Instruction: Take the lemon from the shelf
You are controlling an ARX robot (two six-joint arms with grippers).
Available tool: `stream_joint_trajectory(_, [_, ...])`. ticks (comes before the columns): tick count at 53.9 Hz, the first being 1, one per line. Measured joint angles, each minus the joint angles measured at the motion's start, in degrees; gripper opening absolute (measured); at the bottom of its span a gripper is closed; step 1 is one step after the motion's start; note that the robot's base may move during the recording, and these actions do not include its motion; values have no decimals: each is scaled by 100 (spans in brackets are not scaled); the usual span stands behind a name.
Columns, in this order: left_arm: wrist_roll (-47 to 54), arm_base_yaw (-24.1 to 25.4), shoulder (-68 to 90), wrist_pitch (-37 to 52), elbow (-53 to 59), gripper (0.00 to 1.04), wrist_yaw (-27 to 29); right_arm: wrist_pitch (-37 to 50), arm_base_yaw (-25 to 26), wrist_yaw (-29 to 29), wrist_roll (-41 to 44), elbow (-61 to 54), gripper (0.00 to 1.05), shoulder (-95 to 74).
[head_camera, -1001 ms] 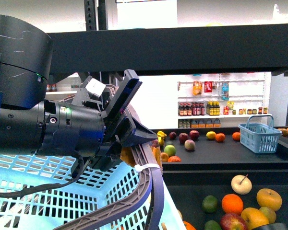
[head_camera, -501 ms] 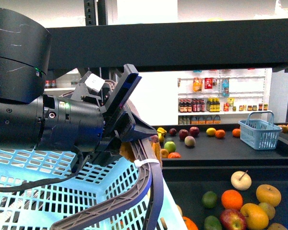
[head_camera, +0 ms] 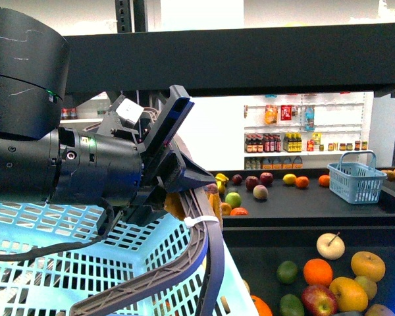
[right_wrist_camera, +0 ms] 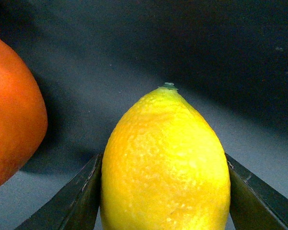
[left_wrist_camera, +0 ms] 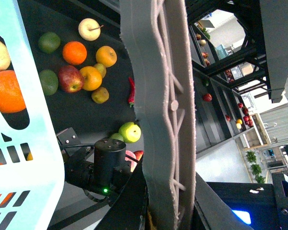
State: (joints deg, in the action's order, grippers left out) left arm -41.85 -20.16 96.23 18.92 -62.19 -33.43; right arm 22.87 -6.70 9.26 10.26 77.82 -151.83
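A yellow lemon (right_wrist_camera: 165,163) fills the right wrist view, stem tip pointing away, with my right gripper (right_wrist_camera: 165,191) shut on it. One dark finger (right_wrist_camera: 79,201) presses each side of it, just over the shelf's black tray floor (right_wrist_camera: 134,52). The front view does not show this gripper. There, the shelf's black tier (head_camera: 263,62) crosses overhead. My left gripper (head_camera: 174,174) is shut on the grey basket handle (head_camera: 187,263) of a light blue basket (head_camera: 59,263). In the left wrist view the basket handle (left_wrist_camera: 158,96) runs up from my left gripper (left_wrist_camera: 158,211).
An orange (right_wrist_camera: 12,115) lies close beside the lemon. Apples, oranges and limes sit on the lower tray (head_camera: 382,227). A small blue basket (head_camera: 354,181) stands on the farther tray. White wall shelves of bottles (head_camera: 283,145) are behind. A red chili (left_wrist_camera: 131,93) lies among fruit.
The left arm and its basket have shifted slightly up in the front view. A dark shape at the lower right corner has left the picture.
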Motion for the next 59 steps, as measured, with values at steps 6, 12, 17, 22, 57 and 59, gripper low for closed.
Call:
stream_joint_trajectory(6, [0,0,0,0,0,11,-2,17,70,-87,-192,-157,64,157])
stream_joint_trajectory(12, [0,0,0,0,0,11,0,164,214,-125,-435,-501,64,560])
stream_joint_trajectory(17, [0,0,0,0,0,11,-2,286,376,-162,-717,-822,63,1126])
stream_joint_trajectory(22, [0,0,0,0,0,11,-2,330,522,-57,-1102,-1110,63,1738])
stream_joint_trajectory(57, [2,0,0,0,0,11,-2,-52,-284,1038,-3801,-2498,63,5536])
stream_joint_trajectory(59, [0,0,0,0,0,11,-2,-57,-367,1064,-3893,-2498,63,5530])
